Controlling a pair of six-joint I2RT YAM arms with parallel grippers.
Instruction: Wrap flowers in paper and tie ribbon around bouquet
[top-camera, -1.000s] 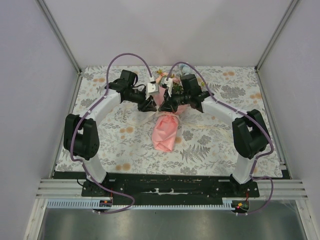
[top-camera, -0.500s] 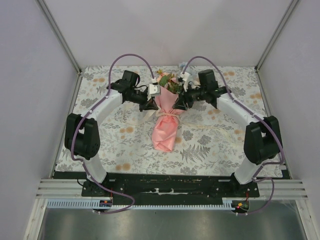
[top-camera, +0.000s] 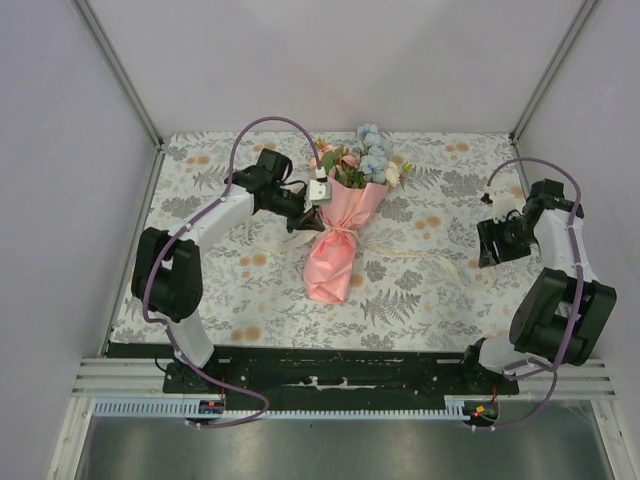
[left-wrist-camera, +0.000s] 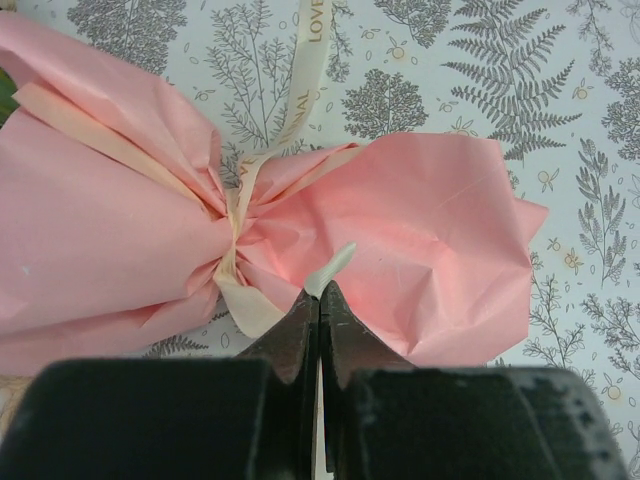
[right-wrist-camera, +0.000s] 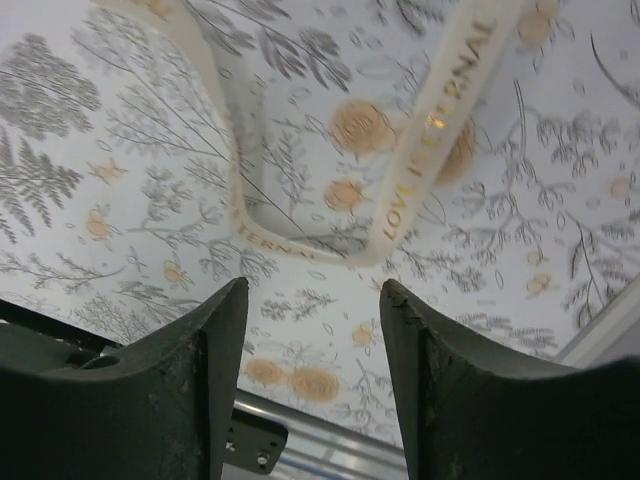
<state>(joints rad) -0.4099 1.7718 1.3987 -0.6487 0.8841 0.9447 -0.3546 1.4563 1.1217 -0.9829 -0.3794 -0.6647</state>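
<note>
Left gripper (left-wrist-camera: 319, 290): jaws clenched. A pale sliver pokes out at the tips and a thin pale line runs down the seam between them. We read this as a short tail of the narrow cream ribbon with gold lettering (left-wrist-camera: 300, 90), held edge-on. The tips sit just beside the cinched waist (left-wrist-camera: 232, 240) of the bouquet (top-camera: 335, 235), over the crumpled lower skirt of the thin salmon-pink paper sheet (left-wrist-camera: 430, 230).

Right gripper (right-wrist-camera: 313, 285): jaws released, nothing between them. It hangs near the right edge of the counter, well apart from the bouquet. A loose loop of the ribbon lies flat on the cloth beyond its tips.

The bouquet lies mid-counter on the grey fern-print tablecloth (top-camera: 200, 290). The peach, pale blue and white artificial flowers (top-camera: 365, 165) point to the far side, and the ribbon's long end trails off to the right. We cannot tell whether the waist is knotted or only wound.

Risks, as we judge them:
- Only one end is held, so a pull by the left could drag the whole bouquet rather than tighten it, or loosen the wrap.
- The held tail is short and may slip out.
- The paper is thin and could tear at the gathers.
- The free end lies flat on the cloth, which makes it awkward for the right to pick up.
</note>
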